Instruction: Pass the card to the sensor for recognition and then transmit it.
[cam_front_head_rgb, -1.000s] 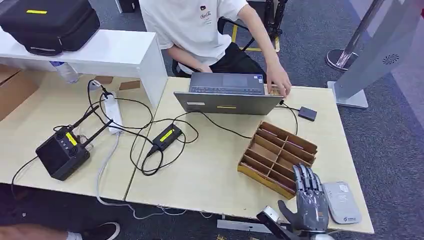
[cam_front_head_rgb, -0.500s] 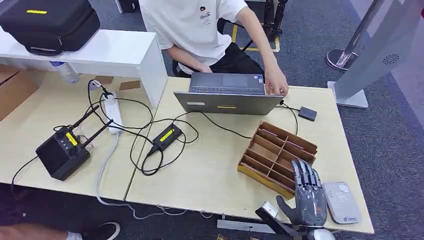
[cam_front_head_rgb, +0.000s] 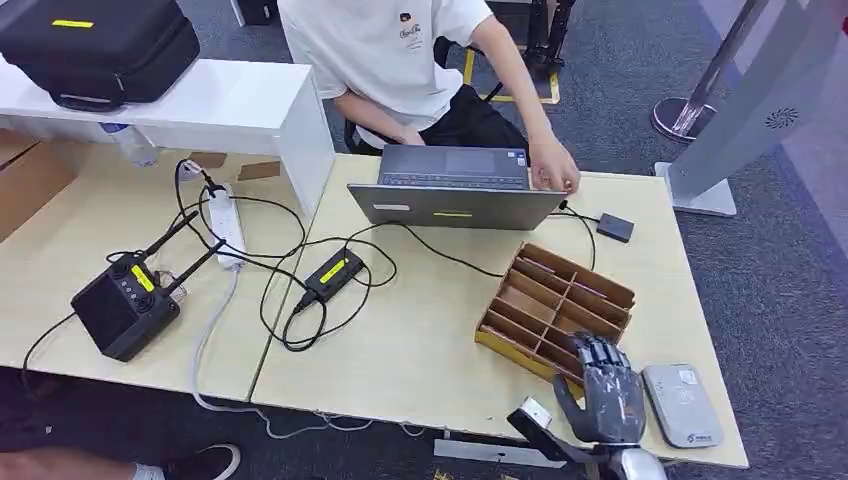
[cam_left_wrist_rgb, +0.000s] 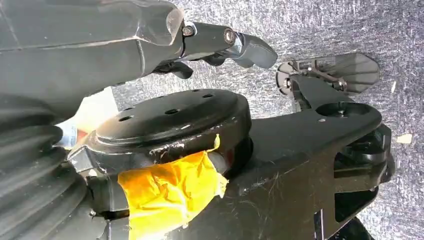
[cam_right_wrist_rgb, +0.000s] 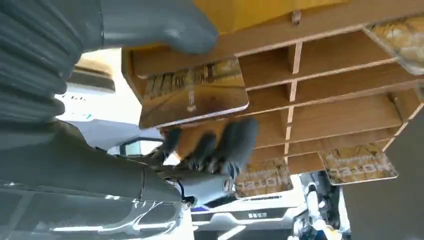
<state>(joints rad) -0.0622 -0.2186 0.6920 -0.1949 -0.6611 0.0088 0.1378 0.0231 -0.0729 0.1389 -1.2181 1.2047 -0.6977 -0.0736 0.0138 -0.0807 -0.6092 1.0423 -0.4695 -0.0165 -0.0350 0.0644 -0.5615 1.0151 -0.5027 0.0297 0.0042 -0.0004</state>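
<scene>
1. The right robot hand (cam_front_head_rgb: 605, 392) is at the counter's (cam_front_head_rgb: 420, 340) near right corner, over the near end of the wooden card rack (cam_front_head_rgb: 553, 310). In the right wrist view its thumb and dark fingers (cam_right_wrist_rgb: 220, 145) sit on either side of a brown card (cam_right_wrist_rgb: 192, 92); whether they actually pinch it cannot be told.
2. Just beside that robot hand, toward the right edge, lies the grey card sensor (cam_front_head_rgb: 682, 404), flat on the counter.
3. More cards (cam_right_wrist_rgb: 357, 162) lie in other slots of the card rack, seen in the right wrist view.
4. The left robot hand (cam_left_wrist_rgb: 150, 45) hangs over the grey carpet, its dark fingers (cam_left_wrist_rgb: 240, 42) extended with nothing in them.
5. Near the middle of the counter, a small black box with a yellow label (cam_front_head_rgb: 333, 271) sits among looped black cables.
6. At the far edge stands an open laptop (cam_front_head_rgb: 455, 186), with a person's hand (cam_front_head_rgb: 555, 166) on its right side.
7. A small black device (cam_front_head_rgb: 614, 227) lies right of the laptop.
</scene>
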